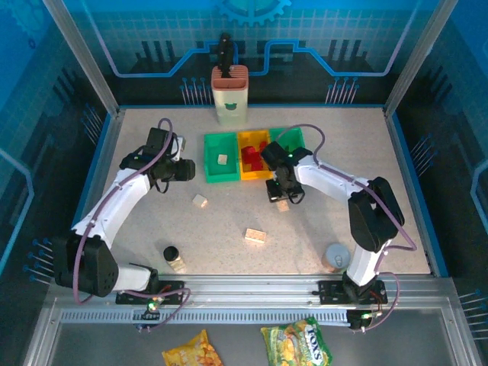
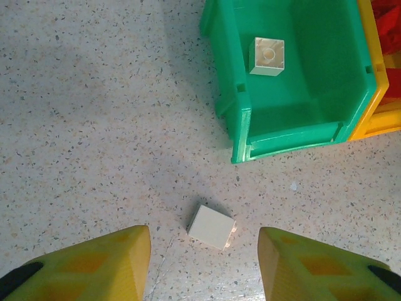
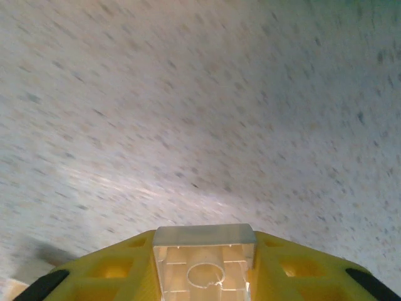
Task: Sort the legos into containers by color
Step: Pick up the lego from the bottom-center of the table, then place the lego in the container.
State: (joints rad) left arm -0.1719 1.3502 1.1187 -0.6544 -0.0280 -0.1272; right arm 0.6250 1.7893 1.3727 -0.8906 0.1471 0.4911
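Your right gripper (image 1: 279,192): clamped on a small cream hard-plastic brick (image 3: 204,260), just before the bins. Your left gripper (image 2: 203,249): fingers apart over a second cream brick (image 2: 212,227) on the table. Likely light, rigid, slick; pinch its flat sides.

Three bins in a row at the rear centre of the counter (image 1: 137,229), walls touching: left bin (image 1: 210,162), middle bin (image 1: 242,166), right bin (image 1: 294,137). Holder (image 1: 229,95) stands behind them.

Brick A (image 2: 267,56) lies in the left bin; several bricks (image 1: 252,155) lie in the middle bin.

Brick B (image 2: 212,226) is on the counter in front of the left bin, well below the left fingers (image 2: 113,263), touching neither.

Brick C (image 1: 256,235) is nearer, at centre.

Brick D (image 3: 204,263) sits clamped between the right fingers (image 3: 294,269), just in front of the right bin.

Jar (image 1: 171,254) is front left, cup (image 1: 336,257) front right.
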